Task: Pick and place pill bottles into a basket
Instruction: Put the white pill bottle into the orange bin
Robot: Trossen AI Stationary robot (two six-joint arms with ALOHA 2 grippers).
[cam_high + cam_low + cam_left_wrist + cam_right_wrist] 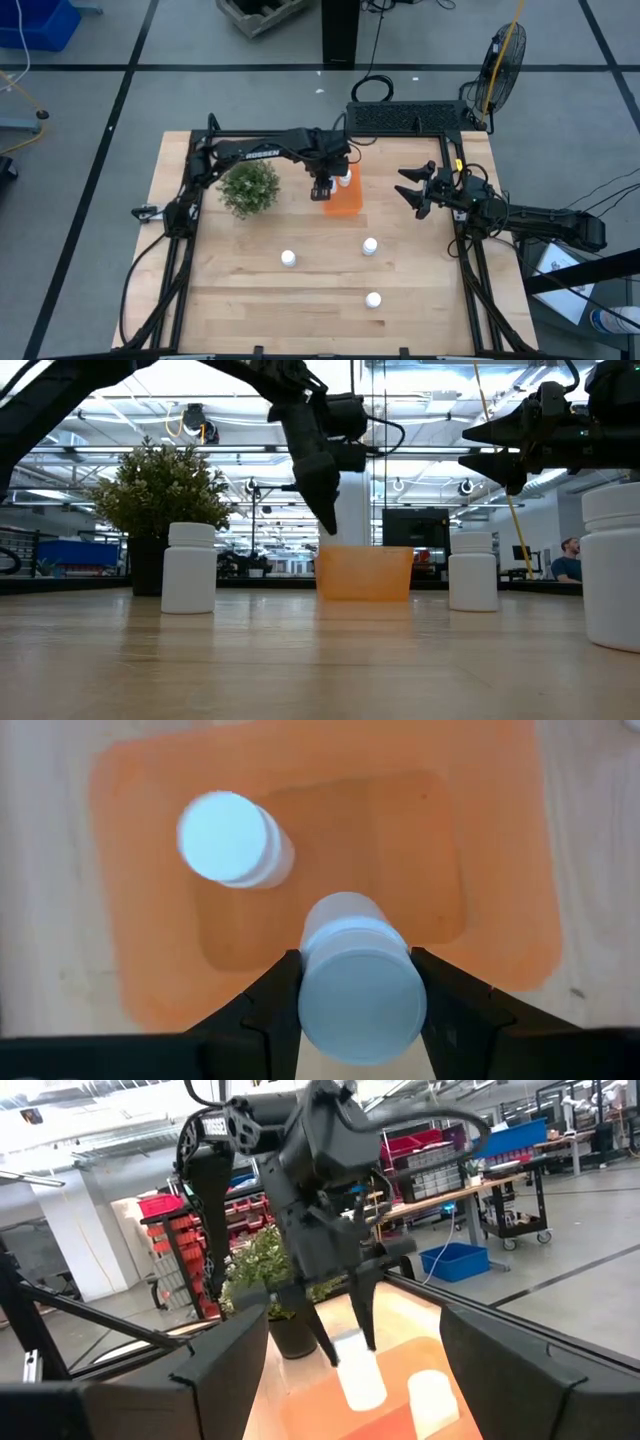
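Holding a pill bottle point(360, 995) clamped in our left hand point(358, 1005) directly above the basket point(500, 870), we see one bottle point(232, 838) already inside; three point(288, 259) (all loose on the worktop point(240, 300)) remain. Our right hand point(416, 190) waits open, well aside.

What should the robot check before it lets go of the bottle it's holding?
1. Left gripper holds the held bottle firmly: ok.
2. Held bottle is above the basket: ok.
3. Free floor inside, beside the bottle already inside: ok.
4. Held bottle is low enough to drop safely: ok.
5. Right gripper is away from the basket: ok.
6. Three bottles remain on the table: ok.
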